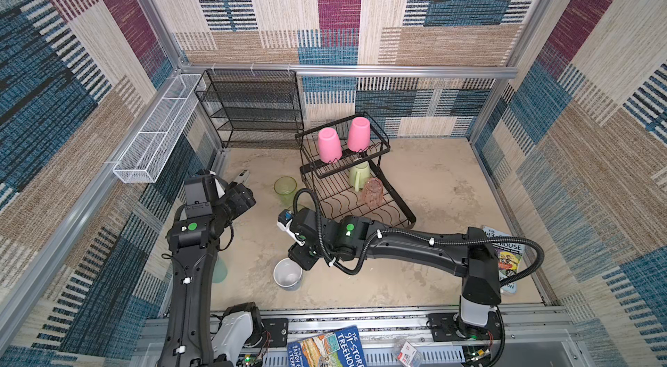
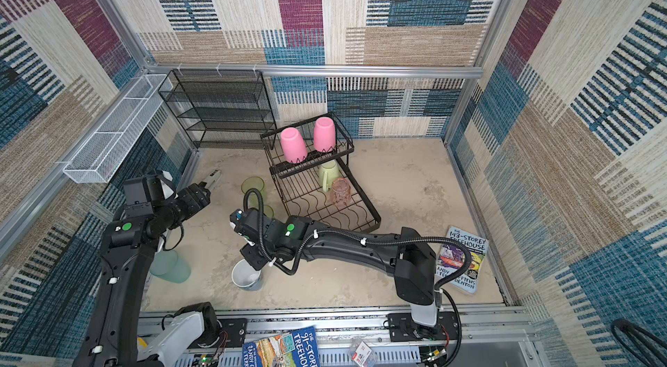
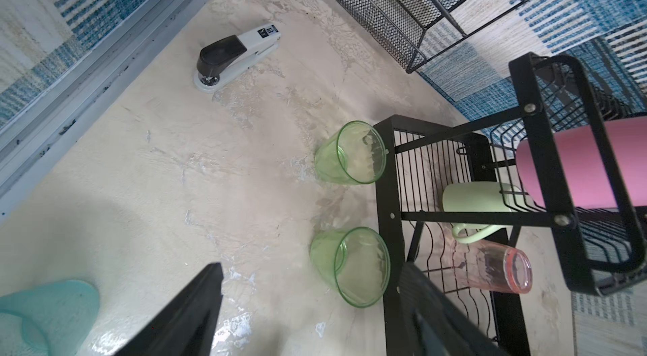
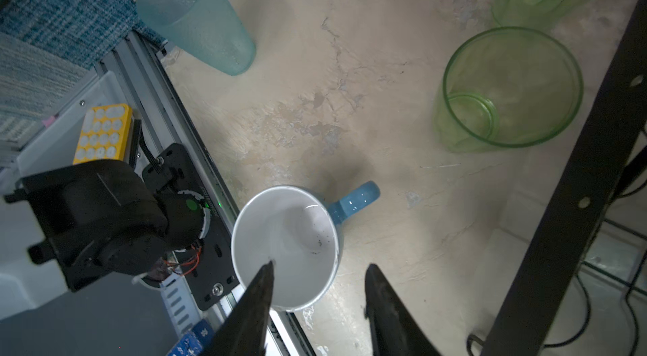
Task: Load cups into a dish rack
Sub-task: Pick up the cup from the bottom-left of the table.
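Observation:
The black wire dish rack point(image 1: 407, 218) point(image 2: 374, 219) stands at the back. Two pink tumblers point(image 1: 329, 145) point(image 1: 358, 134) sit upside down in its upper basket. A pale-green mug point(image 1: 360, 174) and a clear-pink tumbler point(image 1: 373, 192) are in the lower tray. Two clear-green cups point(image 3: 350, 153) point(image 3: 352, 266) stand on the table beside the rack. A teal tumbler point(image 2: 169, 266) stands at the left. The blue mug point(image 4: 285, 245) stands upright. My right gripper point(image 4: 321, 265) is open over its rim, one finger above the mouth and one outside the wall. My left gripper point(image 3: 313, 266) hangs open and empty near the green cups.
A stapler point(image 3: 234, 56) lies near the left wall. A black mesh shelf unit point(image 1: 252, 109) and a white mesh basket point(image 1: 158, 130) line the back left. One book point(image 2: 462, 260) lies at the right, another point(image 1: 326, 347) on the front rail.

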Controlling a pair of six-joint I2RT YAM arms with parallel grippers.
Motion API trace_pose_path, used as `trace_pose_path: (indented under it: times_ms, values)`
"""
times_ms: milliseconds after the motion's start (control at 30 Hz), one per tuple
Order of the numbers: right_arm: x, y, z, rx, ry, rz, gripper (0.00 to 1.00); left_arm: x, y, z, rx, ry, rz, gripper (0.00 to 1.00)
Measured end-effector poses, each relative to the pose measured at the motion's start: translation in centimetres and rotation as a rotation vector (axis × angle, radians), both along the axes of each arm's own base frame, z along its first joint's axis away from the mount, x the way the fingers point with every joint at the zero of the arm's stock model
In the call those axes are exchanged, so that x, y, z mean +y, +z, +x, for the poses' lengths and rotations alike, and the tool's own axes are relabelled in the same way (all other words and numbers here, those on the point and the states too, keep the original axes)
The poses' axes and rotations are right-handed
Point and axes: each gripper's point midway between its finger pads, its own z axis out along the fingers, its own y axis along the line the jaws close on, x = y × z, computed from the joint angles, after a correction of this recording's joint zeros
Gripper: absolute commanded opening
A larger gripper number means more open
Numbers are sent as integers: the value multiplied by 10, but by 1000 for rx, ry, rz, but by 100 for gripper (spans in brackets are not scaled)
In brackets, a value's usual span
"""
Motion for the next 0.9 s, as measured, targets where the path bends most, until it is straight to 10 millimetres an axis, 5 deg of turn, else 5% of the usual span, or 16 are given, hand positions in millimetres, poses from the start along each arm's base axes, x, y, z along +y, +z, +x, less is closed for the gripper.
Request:
trace_pose_path:
  times_ms: [167,600,900]
  values:
    - [-3,-16,-3,155,-156,-47,45,9,7,-2,-28,50,-14,82]
    - [-38,-25,-21,422,-489,-72,41,25,6,-13,-57,135,-28,82]
    - [-42,-29,-33,496,-679,-72,42,33,5,-18,-77,180,-46,82]
